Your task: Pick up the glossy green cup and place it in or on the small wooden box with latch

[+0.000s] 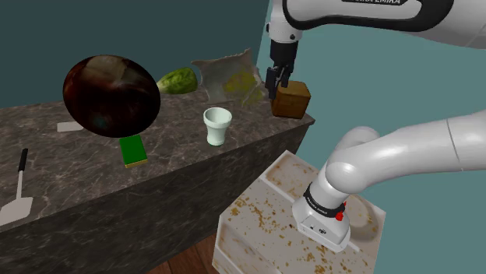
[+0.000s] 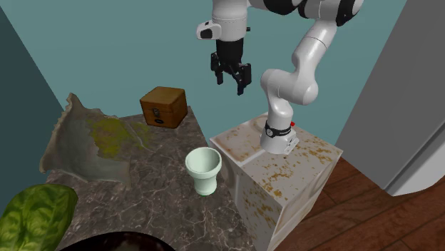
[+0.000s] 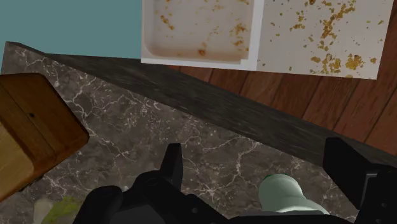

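Note:
The pale green cup (image 1: 217,124) stands upright on the dark marble counter (image 1: 78,167), a little in from its front edge. The small brown wooden box (image 1: 290,99) with a latch sits at the counter's end by the teal wall. My black gripper (image 1: 278,78) hangs in the air just beside and above the box, open, with nothing in it. The second exterior view shows the gripper (image 2: 230,75) well above the counter, with the box (image 2: 165,106) to its left and the cup (image 2: 204,170) lower down. In the wrist view the cup (image 3: 286,194) lies far below between the spread fingers (image 3: 172,162), with the box (image 3: 32,133) off to one side.
A crumpled sack (image 1: 226,78) and a green melon-like thing (image 1: 177,80) lie at the back of the counter. A big dark sphere (image 1: 110,95), a green book (image 1: 134,149) and a spatula (image 1: 17,194) are further along. The speckled white stand (image 1: 296,226) adjoins the counter.

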